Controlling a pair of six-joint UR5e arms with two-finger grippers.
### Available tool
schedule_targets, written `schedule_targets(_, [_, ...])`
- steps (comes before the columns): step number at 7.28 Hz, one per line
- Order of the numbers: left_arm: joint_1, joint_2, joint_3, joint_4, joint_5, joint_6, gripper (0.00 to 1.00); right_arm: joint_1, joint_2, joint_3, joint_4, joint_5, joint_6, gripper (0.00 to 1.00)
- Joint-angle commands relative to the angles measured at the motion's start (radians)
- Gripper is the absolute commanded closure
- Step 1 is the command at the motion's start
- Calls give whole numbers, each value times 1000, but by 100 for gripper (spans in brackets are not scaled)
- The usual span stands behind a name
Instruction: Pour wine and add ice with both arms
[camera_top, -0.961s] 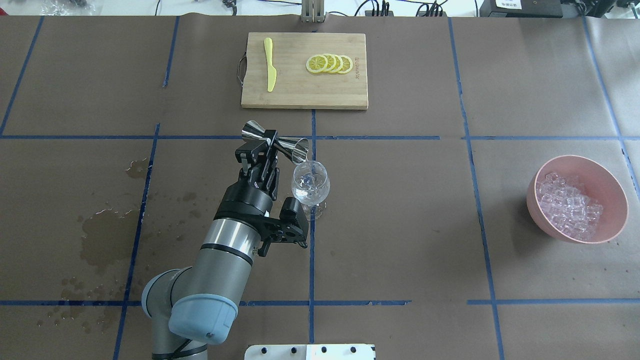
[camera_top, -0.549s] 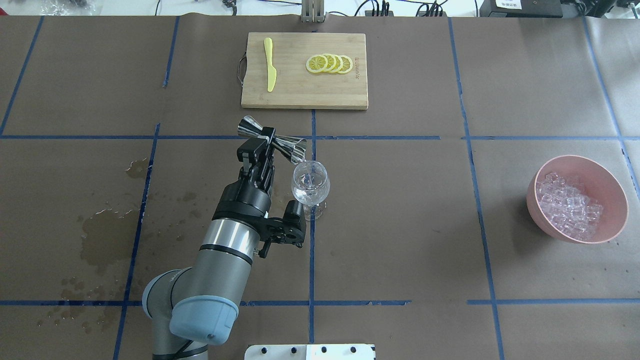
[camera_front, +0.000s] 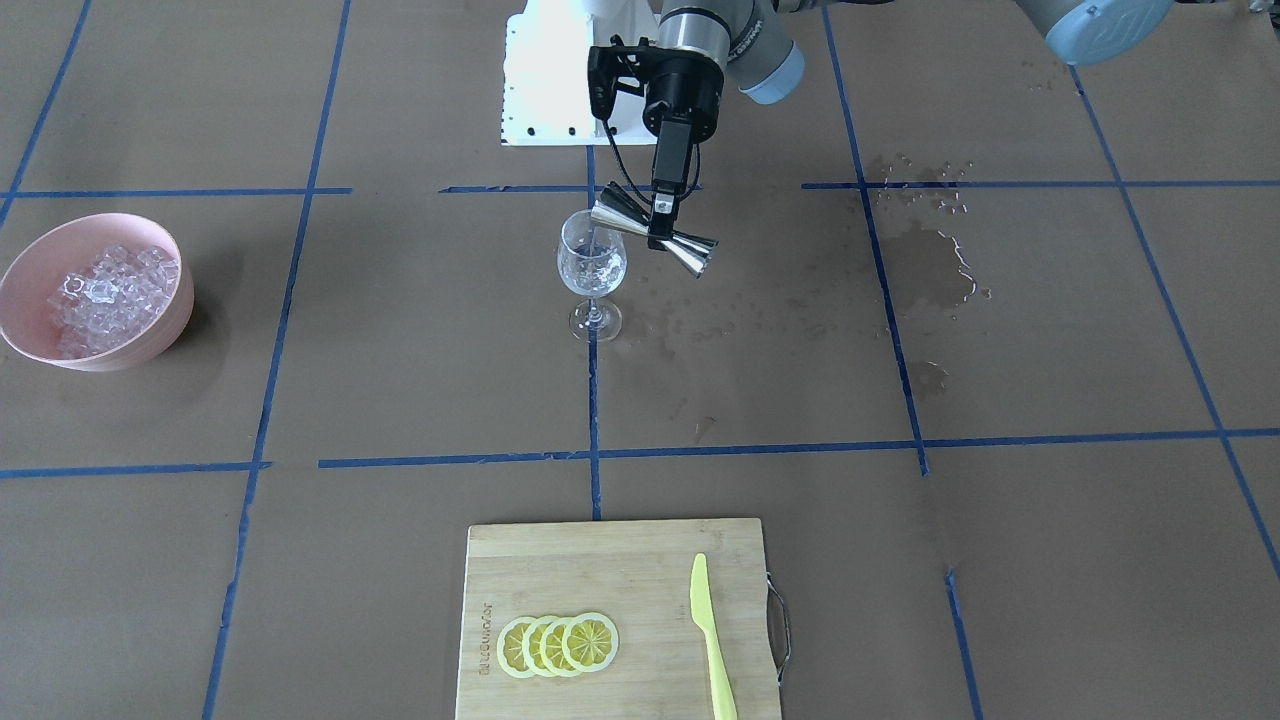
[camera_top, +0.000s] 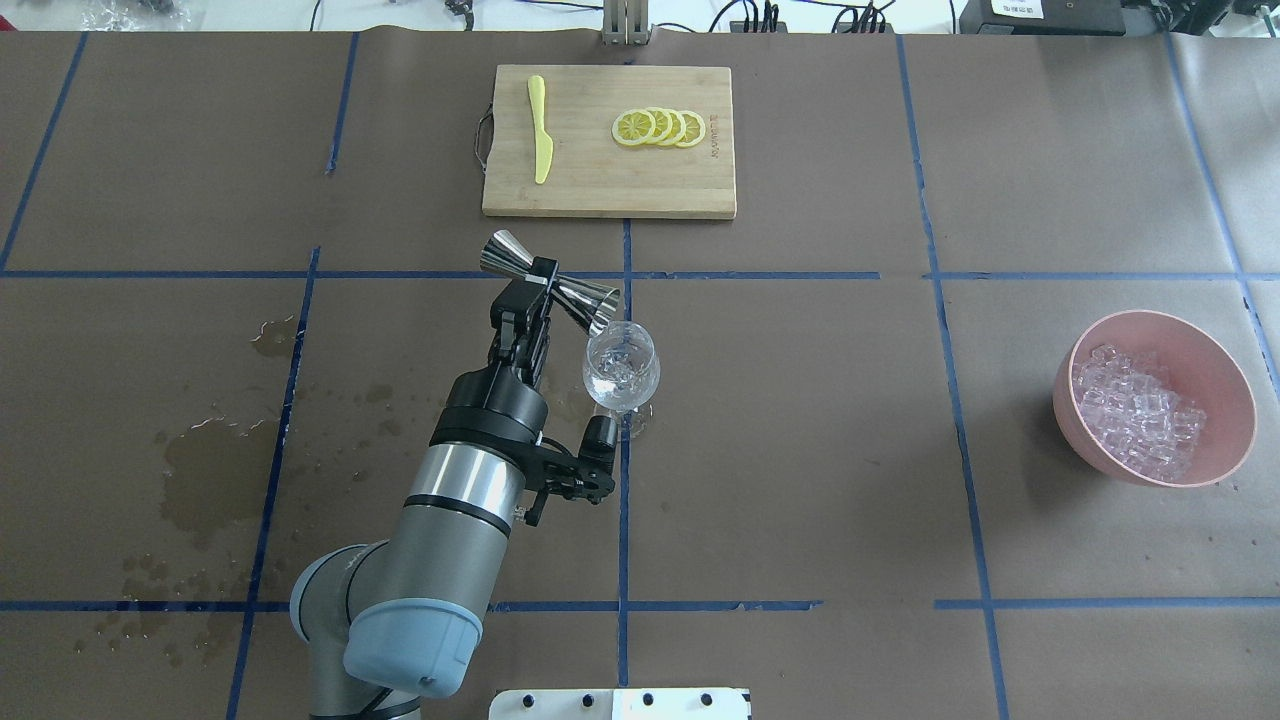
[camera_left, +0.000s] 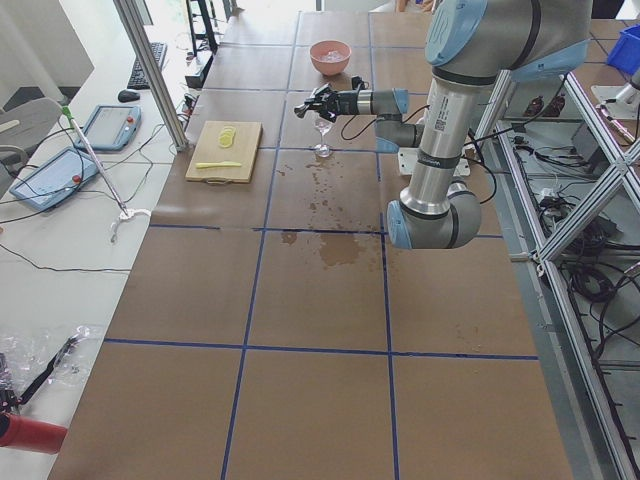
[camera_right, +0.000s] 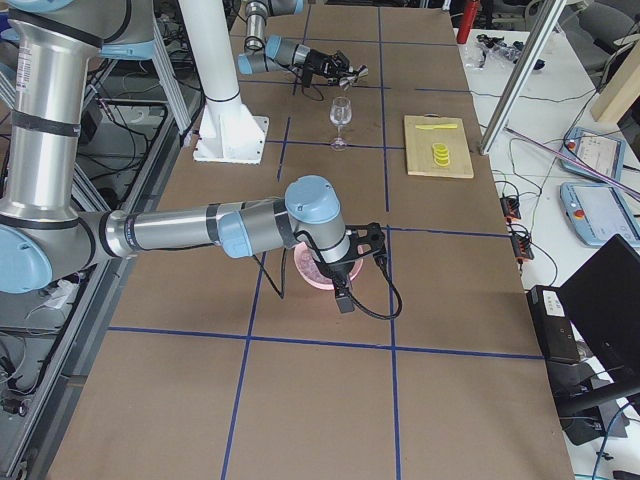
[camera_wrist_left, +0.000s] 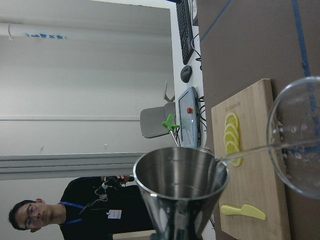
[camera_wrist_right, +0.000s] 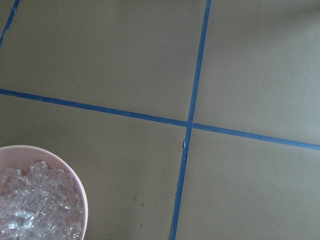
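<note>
My left gripper (camera_top: 545, 272) clamps the jigger (camera_top: 590, 297), tipped over the glass (camera_top: 621, 375), so I judge the pour under way; ice (camera_top: 1135, 415) sits in the pink bowl (camera_top: 1225, 370), none added; right gripper (camera_right: 344, 298) jaws: I cannot tell

In the left wrist view the jigger (camera_wrist_left: 181, 192) is cut off by the lower edge and the glass (camera_wrist_left: 298, 150) by the right edge. At the centre of the right side view the bowl (camera_right: 318, 278) is largely hidden by the right gripper (camera_right: 343, 298), whose jaws cannot be made out.
</note>
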Motion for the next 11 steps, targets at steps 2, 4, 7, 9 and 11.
schedule_targets(2, [9, -7, 0, 0, 10, 31, 100, 0, -4, 0, 0, 0, 0, 0])
schedule_targets(4, [24, -19, 9, -96, 26, 27, 100, 0, -10, 2, 0, 0, 0, 0])
schedule_targets(7, [31, -9, 3, -336, 19, 25, 100, 0, -10, 5, 1, 2, 0, 0])
schedule_targets(9, [31, 46, -8, -539, 7, 25, 100, 2, -10, 6, 3, 0, 2, 0])
schedule_targets(11, [22, 117, -14, -633, -39, 22, 100, 3, -10, 8, 5, 0, 0, 0])
